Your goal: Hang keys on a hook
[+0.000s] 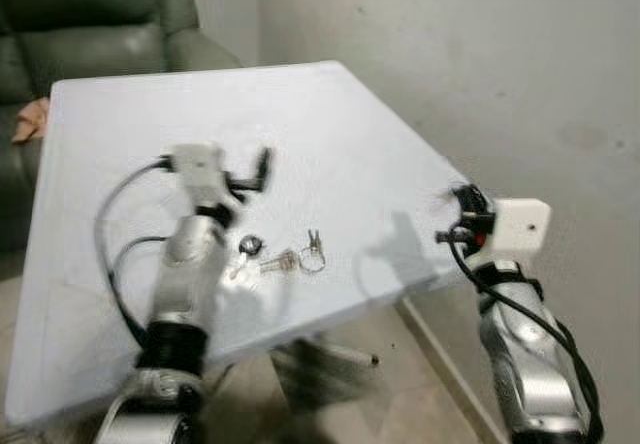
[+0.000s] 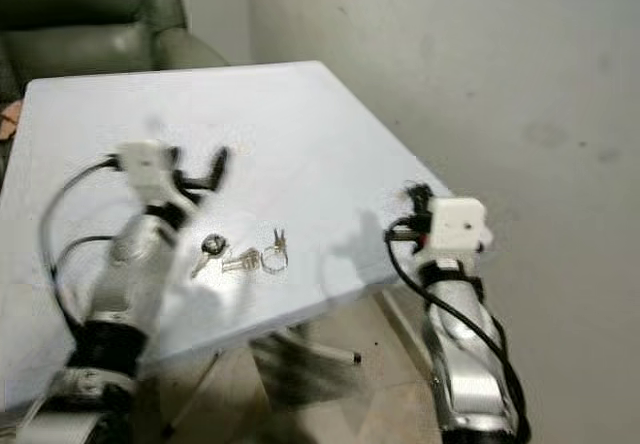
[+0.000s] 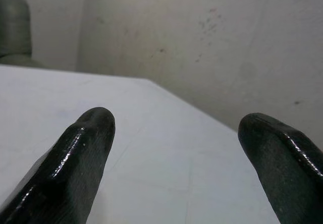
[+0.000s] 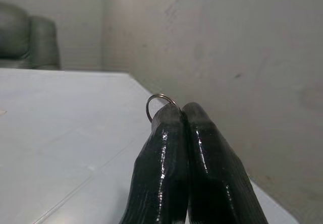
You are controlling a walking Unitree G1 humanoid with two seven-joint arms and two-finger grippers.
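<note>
The keys (image 1: 285, 257) lay on the white table (image 1: 330, 134), at about four o'clock from the left gripper (image 1: 262, 172), whose fingers stood wide apart above the tabletop. At the table's three o'clock edge, the right gripper (image 4: 181, 109) was pinched tight on a small metal ring (image 4: 157, 102) (only its loop showed). A dark armchair (image 1: 90, 24) stood beyond, at eleven o'clock.

Head views soft with motion blur. Keys (image 1: 283, 257) on the tabletop (image 1: 330, 134), toward its near edge: small, count and tooth detail unreadable. Left gripper (image 1: 262, 169) smeared in the head views. Right gripper (image 4: 182, 112): a thin metal ring (image 4: 157, 103) shows past the closed tips, most of it hidden behind them; what hangs from it cannot be told. Armchair (image 1: 90, 14) cut off by the upper edge.
</note>
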